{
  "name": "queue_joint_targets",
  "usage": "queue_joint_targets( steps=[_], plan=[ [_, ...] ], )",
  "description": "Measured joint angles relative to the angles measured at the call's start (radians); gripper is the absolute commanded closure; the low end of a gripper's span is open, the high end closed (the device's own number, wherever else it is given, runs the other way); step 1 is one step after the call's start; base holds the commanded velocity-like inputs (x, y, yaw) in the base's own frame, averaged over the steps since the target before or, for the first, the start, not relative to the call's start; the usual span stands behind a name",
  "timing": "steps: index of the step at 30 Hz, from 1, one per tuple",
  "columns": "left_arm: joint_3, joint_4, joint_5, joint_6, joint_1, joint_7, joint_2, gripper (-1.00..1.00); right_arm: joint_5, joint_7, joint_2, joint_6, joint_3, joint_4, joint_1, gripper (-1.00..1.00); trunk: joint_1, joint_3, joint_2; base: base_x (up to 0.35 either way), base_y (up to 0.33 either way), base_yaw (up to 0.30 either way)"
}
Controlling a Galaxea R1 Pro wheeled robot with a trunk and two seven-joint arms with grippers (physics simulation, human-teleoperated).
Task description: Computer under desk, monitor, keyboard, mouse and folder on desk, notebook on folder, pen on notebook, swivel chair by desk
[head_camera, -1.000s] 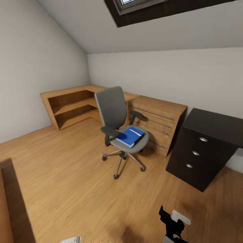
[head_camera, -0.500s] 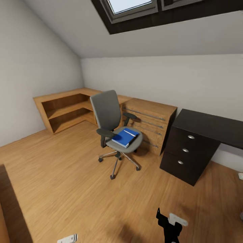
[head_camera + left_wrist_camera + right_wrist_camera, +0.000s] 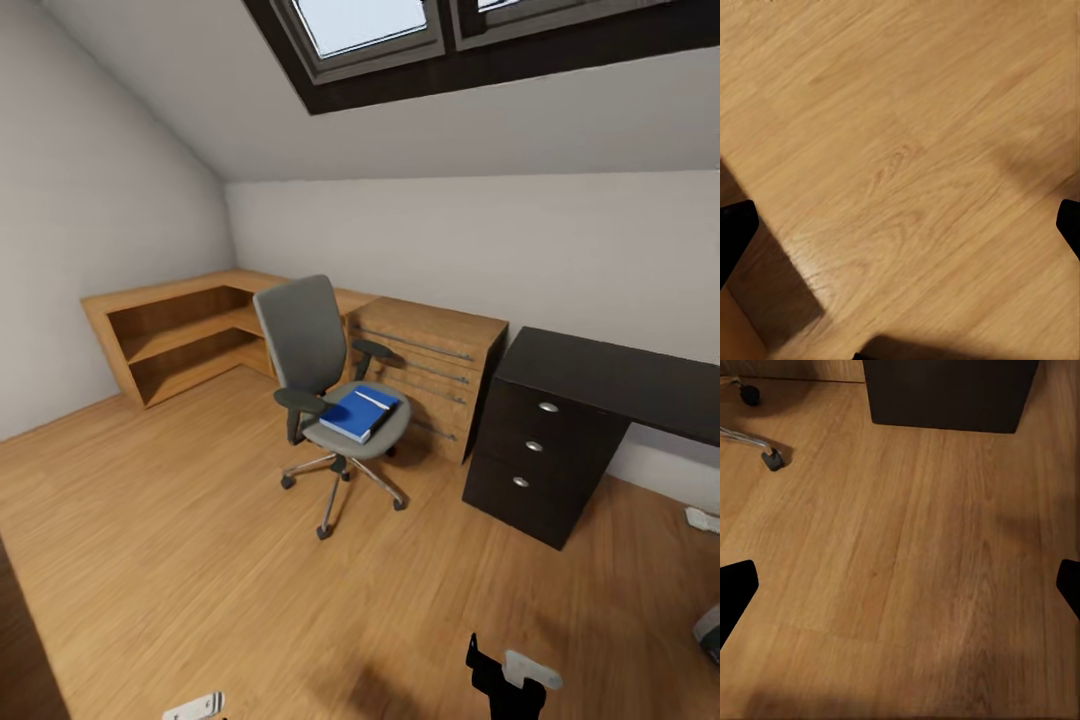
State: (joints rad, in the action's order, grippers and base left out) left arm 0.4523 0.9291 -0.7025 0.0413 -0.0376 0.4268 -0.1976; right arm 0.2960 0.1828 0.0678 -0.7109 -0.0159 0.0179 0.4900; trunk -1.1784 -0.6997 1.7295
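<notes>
The grey swivel chair (image 3: 308,350) stands on the wood floor in front of a wooden dresser, left of the desk. On its seat lies the blue folder (image 3: 350,416), with a thin white strip across its far end. I cannot make out the notebook, but the strip looks like the pen. The desk's black top (image 3: 610,375) and three-drawer unit (image 3: 535,450) stand at the right. My right gripper (image 3: 505,678) hangs low over the floor, fingers (image 3: 735,589) wide apart and empty. My left gripper (image 3: 900,225) is open over bare planks. Computer, monitor, keyboard and mouse are out of view.
A light wooden dresser (image 3: 430,350) and a corner shelf unit (image 3: 170,335) line the back wall under the sloped ceiling and skylight (image 3: 365,25). Small pale objects lie on the floor at the right edge (image 3: 703,519). A chair castor (image 3: 771,458) shows near the drawer unit's base (image 3: 949,394).
The whole head view has shifted: more skylight and more of the desk show, and the chair sits further left and smaller. The chair and folder themselves have not moved.
</notes>
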Motion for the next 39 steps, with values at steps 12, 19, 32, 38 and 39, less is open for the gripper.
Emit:
queue_joint_targets(
  steps=[12,19,32,38,39],
  plan=[
    [-0.023,-0.016,-0.001,-0.001,0.000,-0.001,0.004,-1.00,-0.001,-0.003,0.001,0.000,0.000,0.001,-0.023,-1.00,-0.001,0.018,0.000,-0.177,0.000,-0.100],
    [-0.025,-0.017,0.000,-0.001,0.000,-0.001,0.005,-1.00,-0.002,-0.003,0.001,0.000,0.000,0.001,-0.028,-1.00,-0.001,0.029,0.000,-0.320,0.000,-0.100],
    [-0.026,-0.017,0.000,0.000,0.000,-0.001,0.006,-1.00,-0.002,-0.003,0.001,0.001,0.000,0.001,-0.033,-1.00,-0.001,0.047,0.000,-0.317,0.116,-0.139],
    [-0.026,-0.016,-0.002,0.000,0.000,-0.001,0.006,-1.00,-0.002,-0.004,0.002,0.003,0.000,0.002,-0.035,-1.00,-0.001,0.054,0.000,-0.295,0.192,-0.215],
    [-0.026,-0.016,-0.002,0.000,0.000,-0.001,0.006,-1.00,-0.002,-0.004,0.002,0.003,0.000,0.002,-0.035,-1.00,-0.001,0.055,0.000,-0.234,0.153,-0.235]
  ],
)
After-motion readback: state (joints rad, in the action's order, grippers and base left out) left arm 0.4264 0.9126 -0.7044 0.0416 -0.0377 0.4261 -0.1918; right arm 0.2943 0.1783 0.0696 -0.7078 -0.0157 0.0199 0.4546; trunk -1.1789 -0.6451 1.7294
